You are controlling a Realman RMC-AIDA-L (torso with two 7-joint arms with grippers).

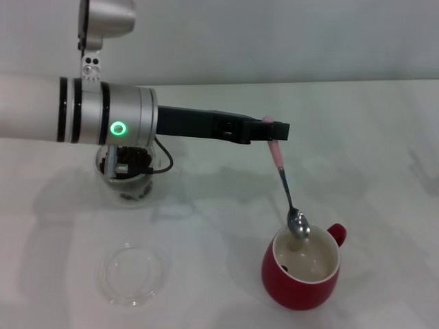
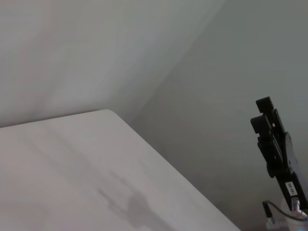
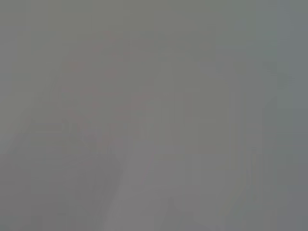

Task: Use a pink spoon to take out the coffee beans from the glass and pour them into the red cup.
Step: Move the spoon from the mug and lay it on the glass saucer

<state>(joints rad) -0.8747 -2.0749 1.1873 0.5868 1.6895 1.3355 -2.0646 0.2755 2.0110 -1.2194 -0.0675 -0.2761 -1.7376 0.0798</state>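
I have the left gripper (image 1: 274, 129) clamped on the pink spoon (image 1: 287, 192), which hangs below it, bowl just over the red cup (image 1: 302, 271); the glass (image 1: 127, 179) sits behind my arm.

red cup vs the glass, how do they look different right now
The red cup is opaque red with a white inside; the glass is clear. The cup looks larger than the glass. The cup stands in open view with the pink spoon tipped over its mouth, held by the left tool; the glass sits partly hidden behind the left arm. The glass holds coffee beans; the cup shows almost none. Both stand upright on the table.
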